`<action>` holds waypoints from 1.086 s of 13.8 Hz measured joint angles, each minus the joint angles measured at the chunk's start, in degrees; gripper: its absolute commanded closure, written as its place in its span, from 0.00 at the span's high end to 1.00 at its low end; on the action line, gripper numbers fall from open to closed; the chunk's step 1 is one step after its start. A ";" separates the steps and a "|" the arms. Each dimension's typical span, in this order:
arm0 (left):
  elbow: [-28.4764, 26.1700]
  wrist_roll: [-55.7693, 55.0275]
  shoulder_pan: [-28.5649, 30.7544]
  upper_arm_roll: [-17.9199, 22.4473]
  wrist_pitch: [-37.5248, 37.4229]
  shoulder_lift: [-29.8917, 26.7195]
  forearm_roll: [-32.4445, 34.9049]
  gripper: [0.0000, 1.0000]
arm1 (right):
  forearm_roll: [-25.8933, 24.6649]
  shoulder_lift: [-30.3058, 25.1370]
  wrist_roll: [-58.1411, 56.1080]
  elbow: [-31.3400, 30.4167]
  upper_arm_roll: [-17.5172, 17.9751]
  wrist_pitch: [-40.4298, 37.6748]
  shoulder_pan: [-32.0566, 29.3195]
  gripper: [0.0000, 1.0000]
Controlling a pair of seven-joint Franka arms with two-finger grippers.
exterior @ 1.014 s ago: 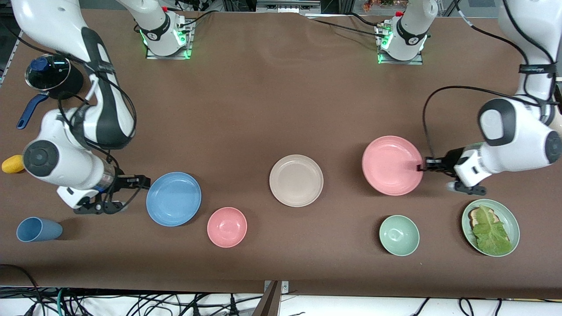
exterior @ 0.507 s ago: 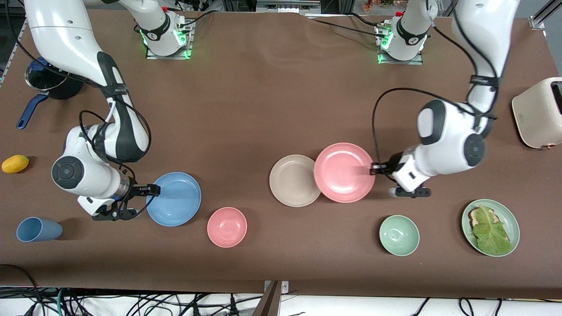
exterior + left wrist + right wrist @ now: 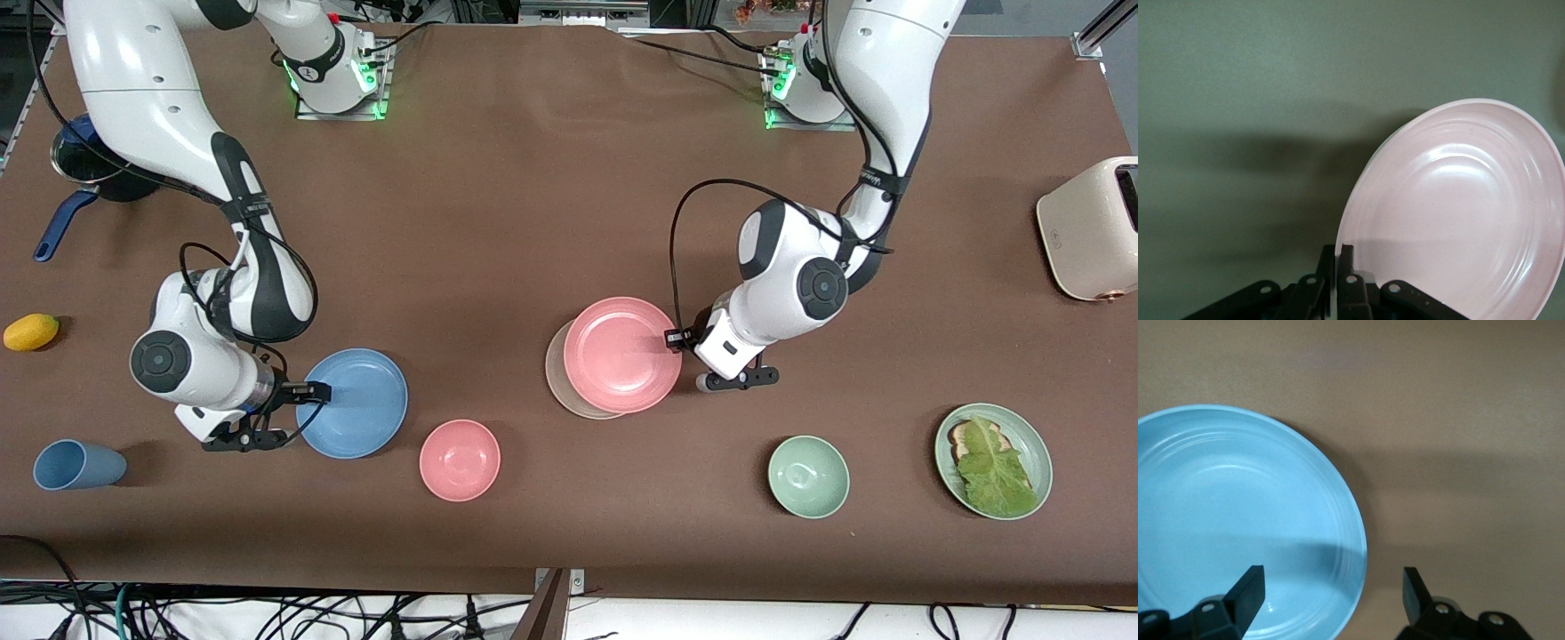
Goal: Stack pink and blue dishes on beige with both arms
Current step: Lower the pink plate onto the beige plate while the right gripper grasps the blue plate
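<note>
The pink plate [image 3: 622, 356] hangs over most of the beige plate [image 3: 556, 378], of which only a crescent shows. My left gripper [image 3: 674, 338] is shut on the pink plate's rim at the side toward the left arm's end. In the left wrist view the pink plate [image 3: 1458, 213] is pinched between that gripper's [image 3: 1337, 257] fingers. The blue plate [image 3: 354, 403] lies flat toward the right arm's end. My right gripper [image 3: 316, 391] is open at its rim. In the right wrist view the blue plate's [image 3: 1238, 513] edge sits between the spread fingers of that gripper [image 3: 1333, 587].
A small pink bowl [image 3: 460, 460] sits beside the blue plate, nearer the camera. A green bowl [image 3: 808, 476] and a green plate with lettuce on bread [image 3: 1031, 436] lie toward the left arm's end. A blue cup [image 3: 78, 465], a yellow fruit [image 3: 31, 332], a lidded pot [image 3: 98, 160] and a toaster [image 3: 1092, 228] stand at the table's ends.
The left arm has carried the pink plate sideways until it is over the beige plate. The right gripper has come down until it straddles the blue plate's rim.
</note>
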 measured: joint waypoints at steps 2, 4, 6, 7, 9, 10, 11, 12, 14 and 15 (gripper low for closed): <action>0.05 -1.57 -1.01 0.00 1.90 1.38 0.00 0.00 | 1.37 0.77 0.00 0.00 0.00 0.45 0.00 0.86; 0.17 -3.11 -2.19 0.00 3.01 2.37 0.00 0.00 | 1.86 1.13 0.00 0.00 0.00 0.78 -0.03 0.78; 0.22 -3.77 -2.85 0.00 4.06 3.05 0.00 0.00 | 1.96 1.32 0.00 0.00 0.00 0.90 -0.06 0.77; 0.25 -3.99 -2.96 0.01 4.76 3.45 0.00 0.00 | 2.01 1.46 0.00 0.00 0.00 0.91 -0.07 0.77; 0.28 -4.31 -3.21 0.02 5.94 4.23 0.00 0.00 | 2.11 1.69 0.00 -0.01 0.00 0.92 -0.07 0.69; 0.34 -4.48 -3.38 0.02 6.23 4.58 0.00 0.00 | 2.18 1.75 0.00 -0.06 0.00 0.92 -0.07 0.61; 0.42 -4.62 -3.49 0.02 6.42 4.87 0.00 0.00 | 2.22 1.76 0.00 -0.12 0.00 0.92 -0.08 0.53; 0.45 -4.75 -3.53 0.03 6.51 5.01 0.00 0.09 | 2.23 1.76 0.00 -0.17 0.00 0.91 -0.08 0.46; 0.49 -5.00 -3.53 0.11 6.54 5.03 0.00 0.33 | 2.24 1.76 0.00 -0.24 0.00 0.91 -0.09 0.33; 0.53 -5.07 -3.52 0.18 6.54 5.02 0.00 0.44 | 2.25 1.77 0.00 -0.31 0.00 0.91 -0.10 0.27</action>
